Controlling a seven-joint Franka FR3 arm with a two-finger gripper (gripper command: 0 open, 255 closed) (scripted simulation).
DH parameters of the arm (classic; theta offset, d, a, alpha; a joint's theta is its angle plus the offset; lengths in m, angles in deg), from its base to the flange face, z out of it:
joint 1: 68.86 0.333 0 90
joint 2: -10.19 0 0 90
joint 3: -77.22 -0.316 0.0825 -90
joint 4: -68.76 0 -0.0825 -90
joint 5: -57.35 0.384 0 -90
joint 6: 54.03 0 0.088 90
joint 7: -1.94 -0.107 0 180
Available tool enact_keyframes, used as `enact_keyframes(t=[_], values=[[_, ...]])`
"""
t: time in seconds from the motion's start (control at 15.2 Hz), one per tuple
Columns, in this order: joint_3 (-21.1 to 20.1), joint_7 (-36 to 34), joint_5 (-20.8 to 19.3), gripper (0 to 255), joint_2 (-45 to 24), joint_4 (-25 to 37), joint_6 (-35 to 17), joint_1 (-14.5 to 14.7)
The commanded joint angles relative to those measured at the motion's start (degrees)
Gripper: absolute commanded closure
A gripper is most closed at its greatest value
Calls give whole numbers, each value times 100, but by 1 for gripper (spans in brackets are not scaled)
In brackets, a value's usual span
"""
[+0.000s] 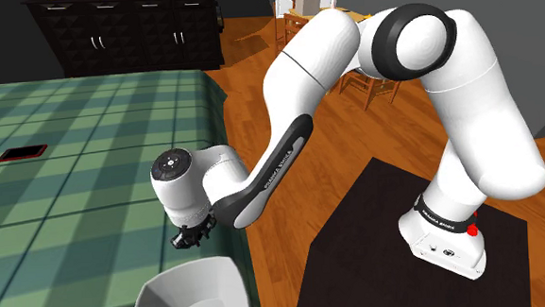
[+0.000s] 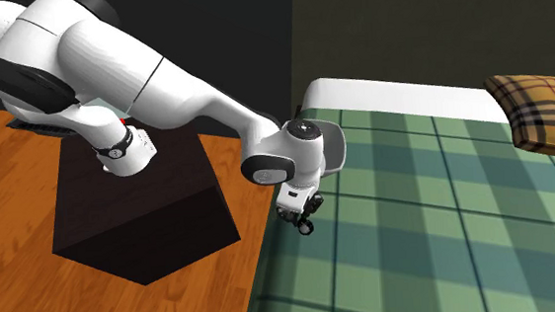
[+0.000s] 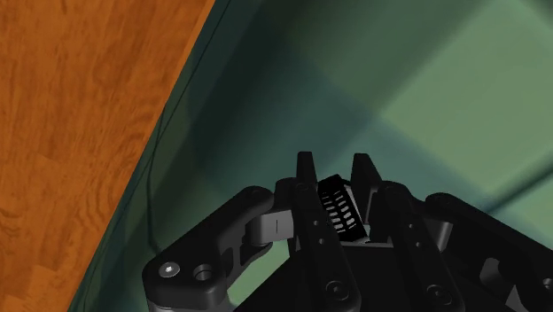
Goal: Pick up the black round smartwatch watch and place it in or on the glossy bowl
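Observation:
My black gripper [image 3: 334,168] is shut on the black watch [image 3: 338,208]; its ribbed strap sits clasped between the two fingers. In the shoulder view the gripper [image 1: 191,235] points down at the green plaid bed's near edge, with a dark bit of the watch [image 1: 181,242] at its tip. The glossy white bowl [image 1: 191,288] stands on the bed just below the gripper in that view, a short way from it. From the second exterior view the gripper [image 2: 307,217] hangs low over the bed's edge and the watch [image 2: 307,228] shows at the fingertips.
The plaid bed [image 1: 83,184] runs to the shoulder view's left, with a red-edged black phone [image 1: 23,152] on it. A tartan pillow [image 2: 545,109] lies at the bed's far end. Wooden floor [image 3: 71,133] borders the bed. My black stand [image 2: 140,208], a dark dresser [image 1: 133,31] and wooden chairs [image 1: 371,77] are nearby.

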Motion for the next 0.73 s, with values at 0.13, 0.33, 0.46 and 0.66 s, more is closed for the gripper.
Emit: enact_keyframes(t=[0.13, 0.33, 0.46, 0.66], values=[[2, -2, -1, 255, -9, -1, -6, 3], [-28, 26, 33, 255, 49, -19, 32, -21], [-86, 79, 102, 255, 161, -44, 113, -63], [-173, 160, 208, 255, 325, -74, 238, -123]])
